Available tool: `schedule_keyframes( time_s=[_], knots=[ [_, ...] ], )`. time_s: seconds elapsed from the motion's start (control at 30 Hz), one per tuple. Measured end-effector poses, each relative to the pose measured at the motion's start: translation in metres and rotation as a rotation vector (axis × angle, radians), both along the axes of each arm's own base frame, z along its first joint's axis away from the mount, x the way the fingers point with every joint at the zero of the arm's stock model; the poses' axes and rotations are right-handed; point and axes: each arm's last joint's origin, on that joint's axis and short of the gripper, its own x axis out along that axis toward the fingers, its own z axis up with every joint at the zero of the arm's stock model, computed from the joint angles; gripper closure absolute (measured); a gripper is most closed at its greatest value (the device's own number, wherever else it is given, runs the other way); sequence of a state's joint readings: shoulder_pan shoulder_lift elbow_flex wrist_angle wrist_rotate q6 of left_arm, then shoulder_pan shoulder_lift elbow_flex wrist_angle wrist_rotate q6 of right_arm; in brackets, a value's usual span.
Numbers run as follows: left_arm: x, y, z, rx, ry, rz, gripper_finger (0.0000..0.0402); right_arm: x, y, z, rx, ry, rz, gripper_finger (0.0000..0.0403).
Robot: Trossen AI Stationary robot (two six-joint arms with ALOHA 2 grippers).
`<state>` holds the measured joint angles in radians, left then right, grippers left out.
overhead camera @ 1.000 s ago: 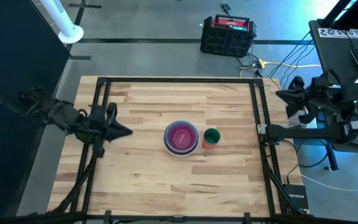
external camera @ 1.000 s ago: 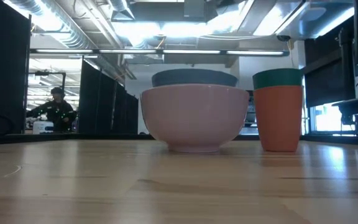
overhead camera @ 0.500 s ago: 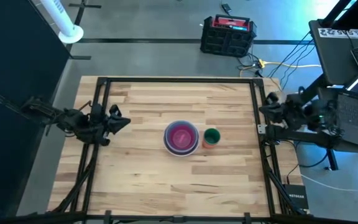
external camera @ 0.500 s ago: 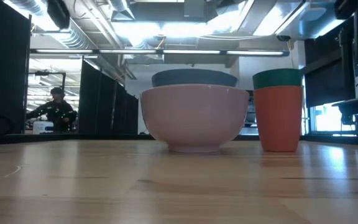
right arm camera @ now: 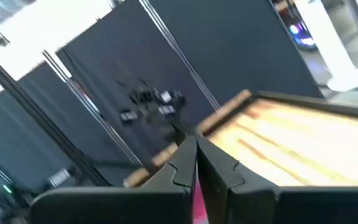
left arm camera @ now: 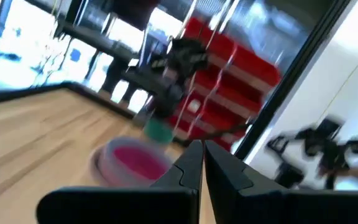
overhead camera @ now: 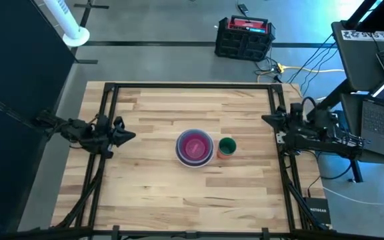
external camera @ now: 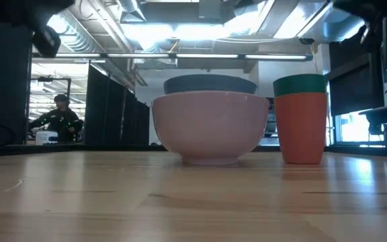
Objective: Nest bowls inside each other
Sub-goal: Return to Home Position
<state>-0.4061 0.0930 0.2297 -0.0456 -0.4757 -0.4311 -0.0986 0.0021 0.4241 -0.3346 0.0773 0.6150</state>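
Observation:
The bowls stand nested in one stack (overhead camera: 194, 147) at the table's middle, the magenta bowl innermost. In the low view the pale pink bowl (external camera: 210, 128) rests on the wood, with a blue rim (external camera: 210, 85) showing above it. My left gripper (overhead camera: 131, 136) hangs shut by the table's left rail, pointing level toward the stack (left arm camera: 132, 163). My right gripper (overhead camera: 267, 120) hangs shut over the right rail, pointing level across the table. In their wrist views both show closed fingertips, my left gripper (left arm camera: 202, 155) and my right gripper (right arm camera: 196, 152), with nothing between them.
A green cup sits in an orange-red cup (overhead camera: 227, 147) just right of the stack, close to it but apart in the low view (external camera: 301, 121). Black frame rails (overhead camera: 277, 133) run along the table's left and right sides. A person shows far off in the room (external camera: 58, 117).
Both arms have sunk and folded in at their own sides of the table, each gripper rolling a little and staying shut. My right gripper's tip has come in over the right rail. The bowl stack and the cups have not moved.

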Motion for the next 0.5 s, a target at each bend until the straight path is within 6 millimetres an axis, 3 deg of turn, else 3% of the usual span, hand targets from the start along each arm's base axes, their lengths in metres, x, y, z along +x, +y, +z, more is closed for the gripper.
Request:
schedule_keyframes(
  time_s=[0.37,0.5],
  knots=[
    [-0.004,0.001,-0.026,0.207,0.119,-0.004,0.0401,0.006,0.003,0.002,-0.132,-0.107,0.105,0.0403],
    [0.003,-0.004,-0.04,0.215,0.063,-0.094,0.0401,0.01,0.005,0.003,-0.233,-0.239,0.164,0.0403]
  ],
)
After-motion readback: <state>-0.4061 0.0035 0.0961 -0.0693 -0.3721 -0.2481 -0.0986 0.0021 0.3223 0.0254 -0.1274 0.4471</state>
